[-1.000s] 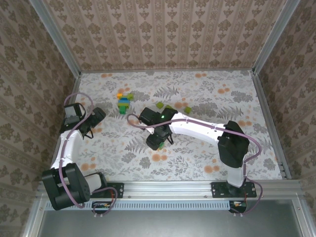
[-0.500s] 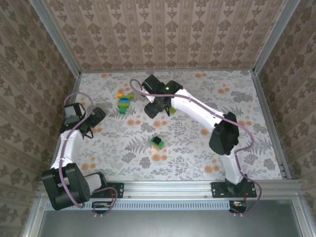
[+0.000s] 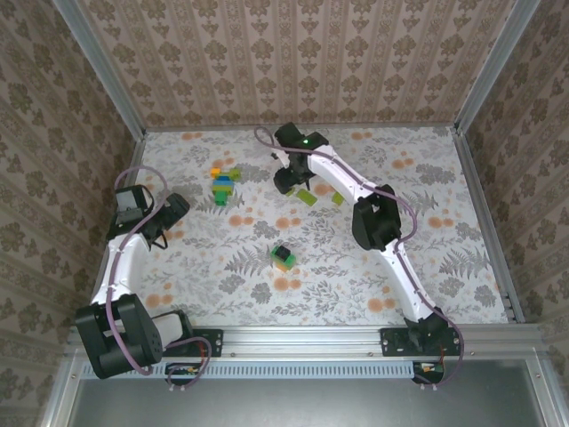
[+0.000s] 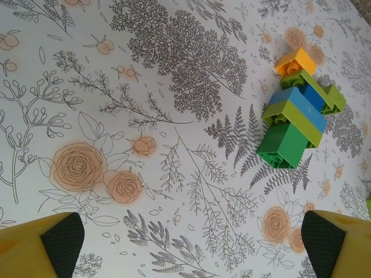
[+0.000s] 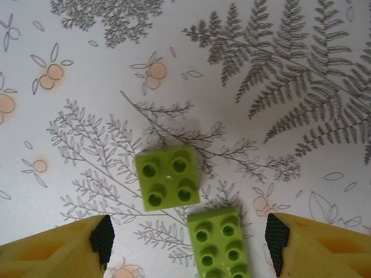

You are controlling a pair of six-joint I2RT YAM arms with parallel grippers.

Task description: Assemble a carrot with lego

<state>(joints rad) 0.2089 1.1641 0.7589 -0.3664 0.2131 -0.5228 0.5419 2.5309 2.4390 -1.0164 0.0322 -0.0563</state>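
The carrot (image 3: 284,257), a small stack of lime-green, dark and orange bricks, stands alone mid-table with no gripper near it. My right gripper (image 3: 286,182) reaches to the back and hovers open over loose lime-green lego. Its wrist view shows a square four-stud brick (image 5: 168,176) and a longer brick (image 5: 223,246) lying flat between the spread fingers of the right gripper (image 5: 189,240), neither one touched. The longer brick (image 3: 305,197) lies just right of the gripper from above. My left gripper (image 3: 172,212) rests open at the left; from its wrist the left gripper (image 4: 191,240) holds nothing.
A separate build of yellow, green and blue bricks (image 3: 222,185) (image 4: 295,110) lies back left of centre. Another lime-green brick (image 3: 338,199) sits right of the right gripper. Patterned walls enclose the floral table (image 3: 427,231) on three sides.
My right gripper let go of the small stack mid-table, leaving it standing there, and swung away to the back over the loose lime-green bricks. The left arm has not moved.
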